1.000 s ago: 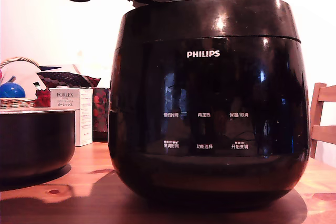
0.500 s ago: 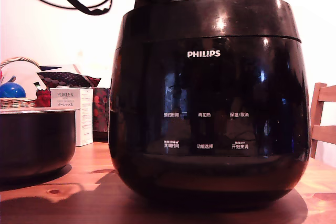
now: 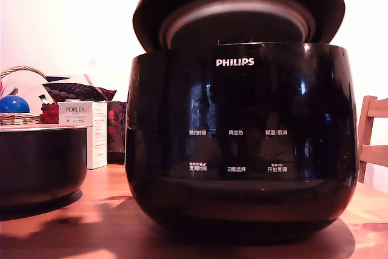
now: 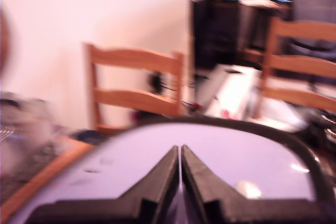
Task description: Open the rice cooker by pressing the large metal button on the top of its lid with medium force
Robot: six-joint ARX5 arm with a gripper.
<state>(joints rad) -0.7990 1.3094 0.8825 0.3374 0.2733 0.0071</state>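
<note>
- Rice cooker (image 3: 241, 144) fills centre of exterior view, standing on wooden desk (image 3: 91, 228).
- Lid (image 3: 239, 10) raised at top of frame, gap above body; grey-silver inner plate (image 3: 236, 22) exposed.
- Dark pot (image 3: 39, 162) with pale rim at lower left, well apart from cooker.
- Wrist view, blurred: hand (image 4: 180, 153) with fingers pressed together, nothing held, above glossy lid (image 4: 236, 156).

Exterior view: table-level, close, facing rice cooker (image 3: 241, 137) front. Wrist view: over lid (image 4: 210, 156); shared.
</note>
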